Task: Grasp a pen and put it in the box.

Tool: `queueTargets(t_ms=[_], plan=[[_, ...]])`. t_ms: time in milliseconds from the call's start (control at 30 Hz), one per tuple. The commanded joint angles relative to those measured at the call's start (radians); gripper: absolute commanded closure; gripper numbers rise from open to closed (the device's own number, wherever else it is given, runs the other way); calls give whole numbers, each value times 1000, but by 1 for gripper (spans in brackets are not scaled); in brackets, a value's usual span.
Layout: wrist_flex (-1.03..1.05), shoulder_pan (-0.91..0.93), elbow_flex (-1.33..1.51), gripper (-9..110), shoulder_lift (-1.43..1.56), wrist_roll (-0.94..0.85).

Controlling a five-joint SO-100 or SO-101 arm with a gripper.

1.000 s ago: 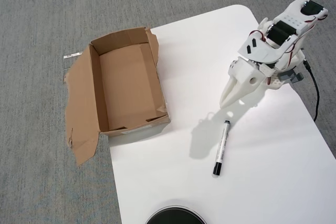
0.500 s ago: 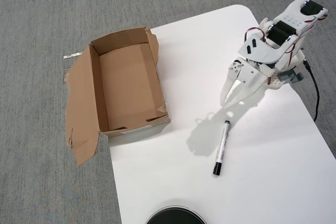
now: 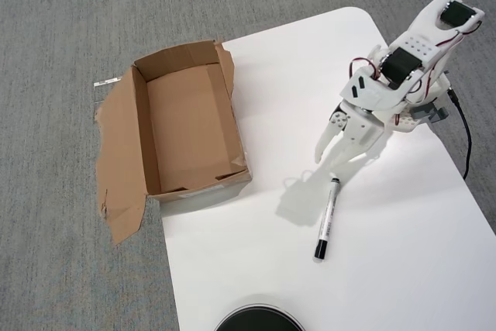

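The pen (image 3: pixel 326 219), a slim white marker with a black cap at its near end, lies on the white table (image 3: pixel 403 269) right of centre in the overhead view. My white gripper (image 3: pixel 325 162) hangs well above the pen's far end, its fingers slightly apart and holding nothing. The box (image 3: pixel 190 125), brown cardboard with torn flaps, stands open and empty at the table's left edge, well left of the pen.
A round black object (image 3: pixel 258 319) sits at the table's near edge, partly cut off. Grey carpet (image 3: pixel 70 36) surrounds the table. The arm's black cable (image 3: pixel 463 133) runs along the right side.
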Motion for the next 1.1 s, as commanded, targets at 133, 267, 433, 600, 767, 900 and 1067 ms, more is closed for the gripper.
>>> queueTargets(t_ms=[133,267,433,600,767,900,1067], plan=[[-9,-4,-8,81,-55,-4],[-9,-28,-8,81,-103,-4],[-9,-120,-8,81,-160,-1],[-9,-168,-8,81,-218,-1],[-9,-173,-8,81,-275,-1],[-9,-173,-8,81,-316,-1],[-9,-174,-18,81,-377,-1]])
